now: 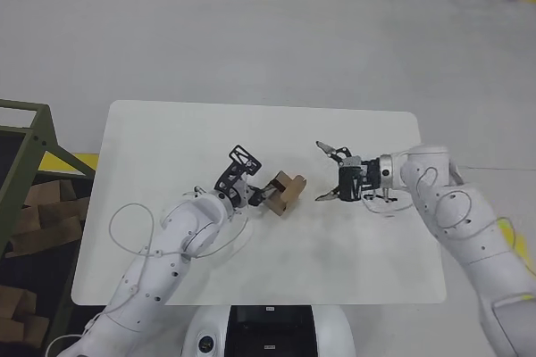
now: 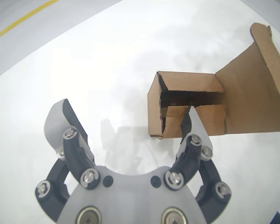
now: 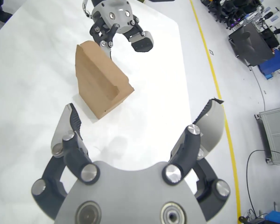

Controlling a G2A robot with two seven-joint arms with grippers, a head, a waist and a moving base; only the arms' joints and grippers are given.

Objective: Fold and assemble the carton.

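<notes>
Resting near the middle of the white counter [image 1: 339, 259], the carton [image 1: 286, 192] is part-folded: one end open, short flaps loose, a large flap standing out sideways. Left end effector [image 2: 127, 104] spread wide, one finger [image 2: 198, 124] at the open end and apparently touching a short flap; right end effector [image 3: 142, 103] also spread wide, empty, near the carton's other side but apart from it. Risk, as judged: a one-finger push on the unbraced, light carton could slide or tip it, or buckle the flap instead of tucking it.
</notes>
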